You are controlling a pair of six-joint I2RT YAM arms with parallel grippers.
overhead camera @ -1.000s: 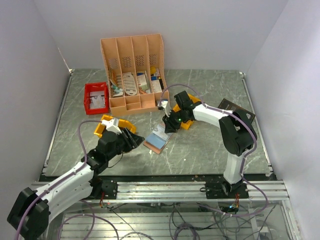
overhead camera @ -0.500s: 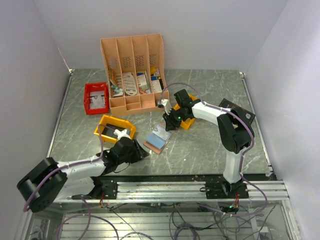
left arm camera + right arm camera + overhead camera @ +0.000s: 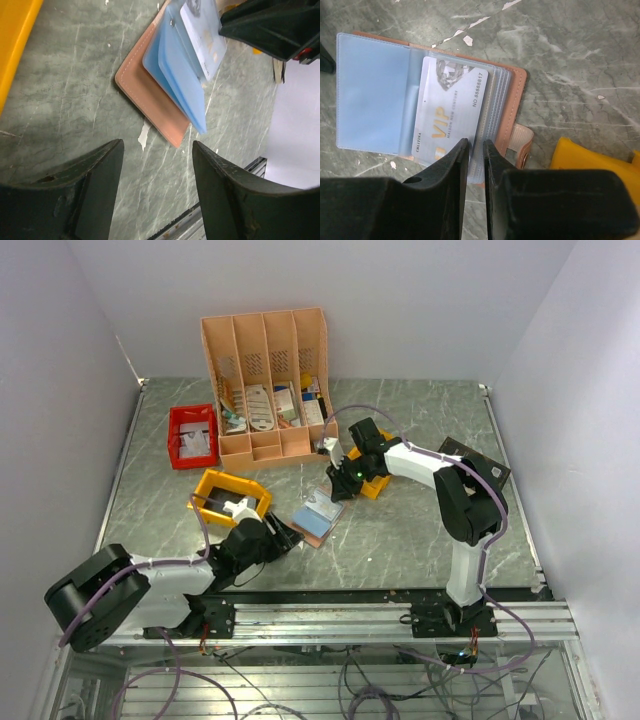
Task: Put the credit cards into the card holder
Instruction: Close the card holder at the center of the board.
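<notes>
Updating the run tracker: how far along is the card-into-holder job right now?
Done: the card holder lies open. In hand: one VIP card sits fully inside it, with the right end effector nearly closed at its edge; whether it grips the card is unclear. The left end effector is open beside the holder, touching nothing. Left: unclear; other cards aren't identifiable here.

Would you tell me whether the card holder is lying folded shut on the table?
No, the card holder lies open, its clear pocket panels spread and a VIP card showing among them.
</notes>
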